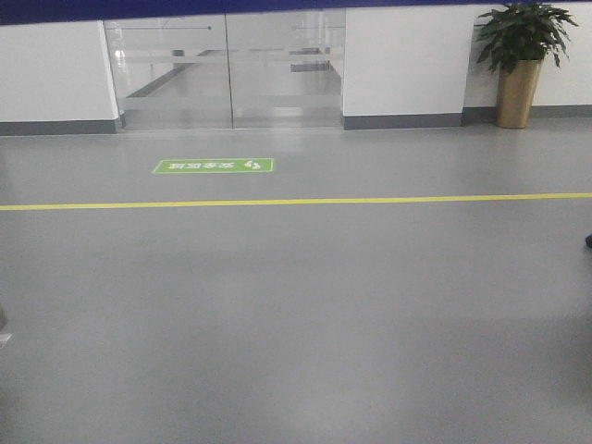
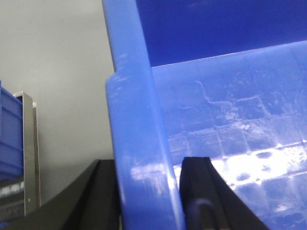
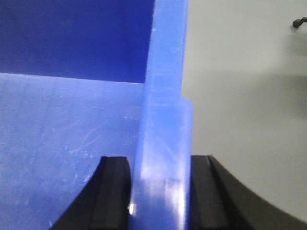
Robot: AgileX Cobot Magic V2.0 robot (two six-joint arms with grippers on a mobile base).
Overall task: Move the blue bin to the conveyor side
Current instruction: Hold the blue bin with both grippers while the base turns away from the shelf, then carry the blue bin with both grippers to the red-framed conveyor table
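Observation:
The blue bin (image 2: 139, 124) fills the left wrist view: its thick rim runs between my two black fingers, one outside and one inside the wall. My left gripper (image 2: 147, 191) is shut on that rim. In the right wrist view the bin's opposite rim (image 3: 163, 143) stands between my right fingers in the same way, and my right gripper (image 3: 159, 191) is shut on it. The bin's scuffed inner floor shows in both wrist views. The bin's edge shows along the top of the front view; both grippers are out of it. The conveyor is not in view.
The front view shows grey floor with a yellow line (image 1: 296, 201), a green floor sign (image 1: 213, 166), glass doors (image 1: 227, 69) and a potted plant (image 1: 520, 65) at the far right. A steel-framed edge (image 2: 29, 153) and another blue crate (image 2: 9, 139) lie left of the bin.

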